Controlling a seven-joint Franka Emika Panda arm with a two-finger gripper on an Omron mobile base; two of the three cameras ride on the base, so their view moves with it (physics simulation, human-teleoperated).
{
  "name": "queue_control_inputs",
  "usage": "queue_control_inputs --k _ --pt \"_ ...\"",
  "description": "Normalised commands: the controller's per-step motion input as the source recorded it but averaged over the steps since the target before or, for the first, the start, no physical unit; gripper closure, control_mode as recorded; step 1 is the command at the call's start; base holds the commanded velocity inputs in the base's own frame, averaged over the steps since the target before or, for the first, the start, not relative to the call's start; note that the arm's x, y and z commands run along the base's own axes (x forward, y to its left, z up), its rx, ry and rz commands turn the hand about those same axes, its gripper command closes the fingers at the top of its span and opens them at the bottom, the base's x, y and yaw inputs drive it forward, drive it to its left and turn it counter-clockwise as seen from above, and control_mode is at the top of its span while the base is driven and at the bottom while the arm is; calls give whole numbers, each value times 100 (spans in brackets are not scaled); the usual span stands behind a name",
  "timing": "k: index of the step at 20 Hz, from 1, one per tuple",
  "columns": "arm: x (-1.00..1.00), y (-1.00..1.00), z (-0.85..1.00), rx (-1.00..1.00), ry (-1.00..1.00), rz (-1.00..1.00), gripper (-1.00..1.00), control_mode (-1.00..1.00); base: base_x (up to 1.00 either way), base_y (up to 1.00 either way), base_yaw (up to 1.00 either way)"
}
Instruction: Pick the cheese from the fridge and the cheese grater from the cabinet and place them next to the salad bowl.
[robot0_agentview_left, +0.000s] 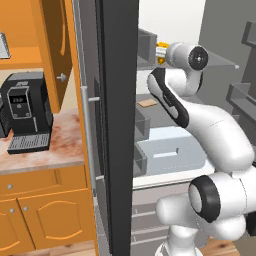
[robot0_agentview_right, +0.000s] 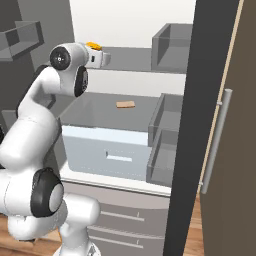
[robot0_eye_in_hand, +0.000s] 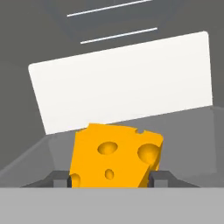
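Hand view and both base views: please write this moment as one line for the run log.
phase: picking cheese | gripper: shut on cheese, a finger at each side | place: inside open fridge, upper shelf | not yet carried out

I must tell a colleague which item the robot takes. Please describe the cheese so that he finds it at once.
Look into the open fridge, at its upper grey shelf. There the white arm's pincer closes on the cheese, a small yellow-orange wedge with round holes. The flat tan piece one shelf lower has no holes.
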Motion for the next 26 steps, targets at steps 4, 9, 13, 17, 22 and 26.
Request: queue_control_inputs --k 4,9,13,17,22,26 --pt "-100 -37 -9 2 9 -7 100 -100 0 0 0" --pt "-100 -31 -91 -6 3 -1 100 -100 0 0 0" --pt "-100 -20 -100 -11 0 -1 100 -100 0 0 0" --pt "-89 -10 -90 -3 6 -1 100 -100 0 0 0" --pt "-6 0 -1 0 0 0 100 -100 0 0 0" --pt "-46 2 -24 0 3 0 100 100 -50 5 0"
